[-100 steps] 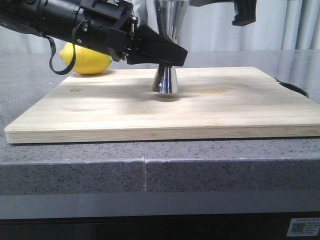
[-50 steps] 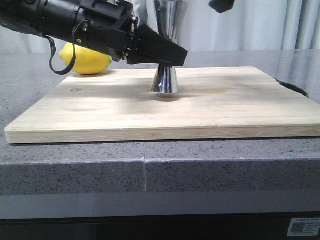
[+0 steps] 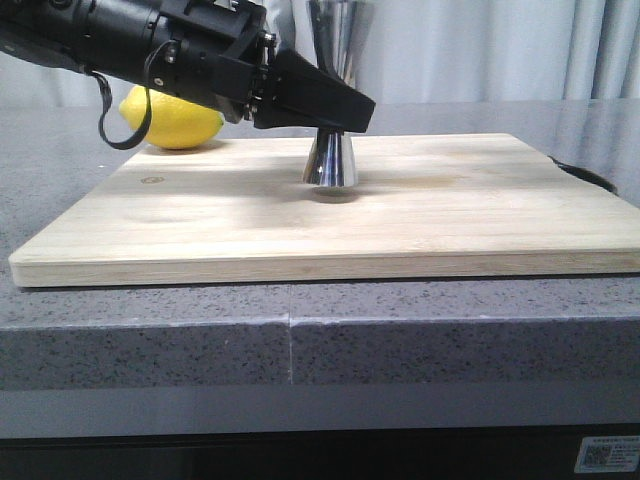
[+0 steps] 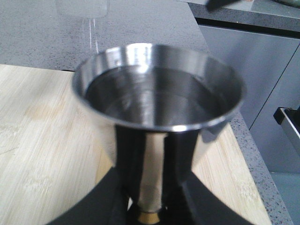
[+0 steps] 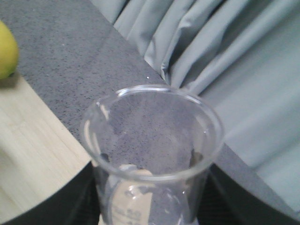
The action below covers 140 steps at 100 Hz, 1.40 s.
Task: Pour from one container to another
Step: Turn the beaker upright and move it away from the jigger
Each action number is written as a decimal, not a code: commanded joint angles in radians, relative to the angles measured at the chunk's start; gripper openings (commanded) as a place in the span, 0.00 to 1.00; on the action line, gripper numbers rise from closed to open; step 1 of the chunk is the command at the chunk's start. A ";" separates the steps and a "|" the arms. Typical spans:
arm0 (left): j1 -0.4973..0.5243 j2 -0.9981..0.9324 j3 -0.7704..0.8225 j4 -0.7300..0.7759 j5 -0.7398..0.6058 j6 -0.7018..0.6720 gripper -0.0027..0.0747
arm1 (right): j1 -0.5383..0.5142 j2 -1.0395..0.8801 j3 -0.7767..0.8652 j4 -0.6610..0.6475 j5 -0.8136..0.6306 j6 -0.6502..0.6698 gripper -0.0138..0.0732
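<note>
My left gripper [image 3: 335, 118] clamps the steel jigger [image 3: 331, 160] at its narrow waist, holding it upright on the wooden cutting board [image 3: 300, 215] atop the grey stone counter [image 3: 150, 330]; a lemon [image 3: 172, 118] lies behind the arm, on the board's back left corner. From the left wrist camera, the jigger's upper cup [image 4: 159, 89] shows a liquid surface well up its wall, so I judge the pour largely done. The two black fingers [image 4: 180, 154] press either side of the stem just above the gold band [image 4: 150, 216].

My right gripper is out of the front view; its wrist camera looks down into the glass beaker [image 5: 152, 154], gripped low on its wall between dark fingers [image 5: 234, 201] and held above the counter's far edge, near the curtain [image 5: 225, 51]. It looks empty or nearly so.

I reckon the jigger is stiff, polished and slippery, top-heavy with liquid, so the waist is the sound place to hold it. The beaker is light, thin and breakable; I would grip it gently at mid-wall and set it down softly.
</note>
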 commanded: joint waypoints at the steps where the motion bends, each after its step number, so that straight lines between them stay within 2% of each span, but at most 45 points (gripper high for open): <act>1: -0.008 -0.067 -0.029 -0.072 -0.082 -0.010 0.18 | -0.036 -0.039 -0.034 0.103 -0.051 0.002 0.49; 20: -0.008 -0.067 -0.029 -0.072 -0.082 -0.010 0.18 | -0.088 -0.039 0.019 0.192 -0.133 0.003 0.49; 60: -0.008 -0.067 -0.029 -0.072 -0.082 -0.010 0.18 | -0.122 -0.039 0.258 0.260 -0.473 0.005 0.49; 88: -0.008 -0.067 -0.029 -0.072 -0.084 -0.010 0.18 | -0.187 -0.037 0.377 0.356 -0.642 0.005 0.49; 102: -0.008 -0.067 -0.029 -0.072 -0.084 -0.010 0.18 | -0.205 0.015 0.395 0.358 -0.693 0.005 0.49; 117: -0.008 -0.067 -0.029 -0.072 -0.084 -0.010 0.18 | -0.206 0.096 0.395 0.378 -0.822 0.005 0.49; 140: -0.008 -0.067 -0.029 -0.072 -0.084 -0.010 0.18 | -0.206 0.180 0.390 0.385 -0.853 -0.004 0.49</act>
